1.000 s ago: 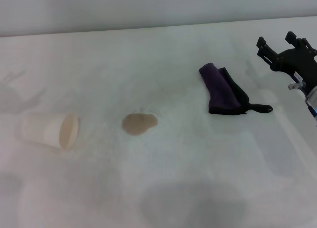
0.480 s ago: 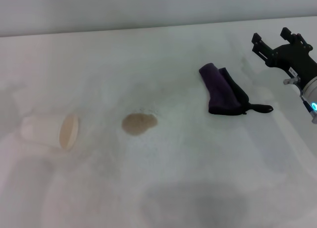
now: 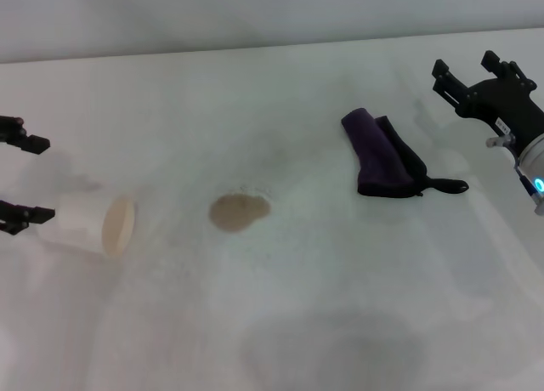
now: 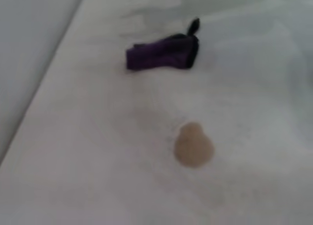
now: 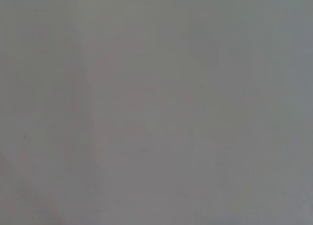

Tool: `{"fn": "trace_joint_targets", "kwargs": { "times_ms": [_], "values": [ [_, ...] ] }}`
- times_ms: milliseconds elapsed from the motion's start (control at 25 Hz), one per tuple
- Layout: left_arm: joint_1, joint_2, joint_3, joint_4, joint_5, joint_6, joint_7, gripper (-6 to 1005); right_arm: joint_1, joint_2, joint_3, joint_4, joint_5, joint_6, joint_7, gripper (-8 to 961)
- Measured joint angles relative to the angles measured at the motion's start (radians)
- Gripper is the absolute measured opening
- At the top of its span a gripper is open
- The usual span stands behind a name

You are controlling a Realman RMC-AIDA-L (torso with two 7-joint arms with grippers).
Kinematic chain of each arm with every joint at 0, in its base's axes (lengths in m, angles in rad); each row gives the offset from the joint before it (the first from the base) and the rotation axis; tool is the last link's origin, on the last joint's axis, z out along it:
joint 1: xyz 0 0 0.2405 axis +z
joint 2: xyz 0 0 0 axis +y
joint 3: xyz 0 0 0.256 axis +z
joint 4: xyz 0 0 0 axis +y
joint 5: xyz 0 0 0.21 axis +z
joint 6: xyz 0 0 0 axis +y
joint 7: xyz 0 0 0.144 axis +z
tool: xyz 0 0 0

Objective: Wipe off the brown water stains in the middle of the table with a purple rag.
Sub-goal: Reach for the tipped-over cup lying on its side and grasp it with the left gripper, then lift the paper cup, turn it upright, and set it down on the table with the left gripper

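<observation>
Lying on its side at near left on the tabletop [image 3: 280, 323], a paper cup [image 3: 89, 224], mouth facing the stain [image 3: 240, 211] spilled mid-table. Reaching in at the left edge, the left end effector [image 3: 19, 177], fingers spread, still above and short of the cup's base. Waiting farther right, untouched, the rag [image 3: 382, 155]. Hovering beyond it at far right, the right end effector [image 3: 469, 70], fingers spread, empty, likely idling.

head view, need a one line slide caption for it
Open left gripper nears a tipped cream paper cup; tan-brown stain mid-table, dark purple rag near open right gripper.
</observation>
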Motion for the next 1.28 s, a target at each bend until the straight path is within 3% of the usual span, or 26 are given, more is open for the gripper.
{"fn": "trace_joint_targets", "kwargs": {
  "times_ms": [200, 400, 840, 1280],
  "values": [
    [-0.06, -0.003, 0.0, 0.072, 0.127, -0.093, 0.008, 879, -0.002, 0.002, 0.001, 0.002, 0.0, -0.016, 0.0, 871],
    [-0.078, -0.004, 0.0, 0.207, 0.205, -0.192, 0.001, 880, -0.015, 0.001, 0.0, 0.002, 0.001, -0.018, 0.0, 871],
    [-0.079, -0.005, -0.001, 0.405, 0.268, -0.415, -0.046, 879, -0.027, 0.001, 0.0, 0.004, 0.006, -0.018, 0.003, 872],
    [-0.025, -0.004, -0.003, 0.608, 0.269, -0.64, -0.058, 877, -0.03, -0.002, 0.0, 0.002, 0.006, -0.016, 0.012, 872]
  ]
}}
